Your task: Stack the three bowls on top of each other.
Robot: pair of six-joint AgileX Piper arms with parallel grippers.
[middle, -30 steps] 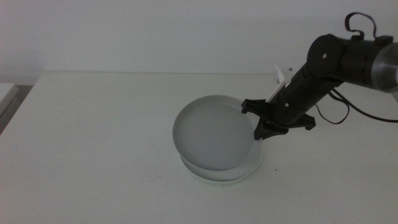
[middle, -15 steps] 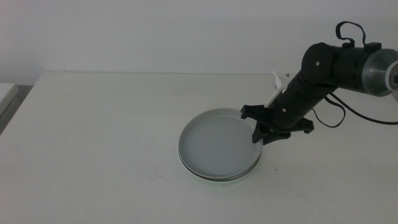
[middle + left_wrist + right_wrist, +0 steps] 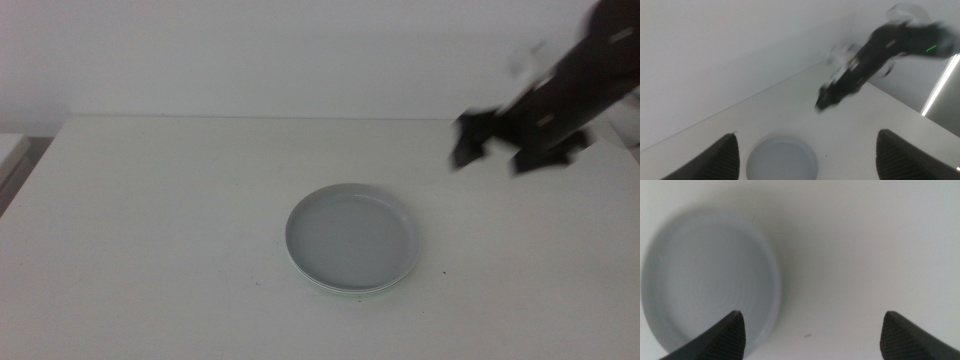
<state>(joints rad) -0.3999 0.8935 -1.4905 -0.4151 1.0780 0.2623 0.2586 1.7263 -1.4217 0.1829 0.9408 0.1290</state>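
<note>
Grey bowl (image 3: 351,236) topping the stack mid-table (image 3: 150,220), right claw (image 3: 510,140) blurred up at far right, prongs apart and empty, left claw (image 3: 807,157) spread wide overhead

You'll find nothing to read here: no lettering, label, brand or number shows on the bowls, the arms or the bench in any of your views.
</note>
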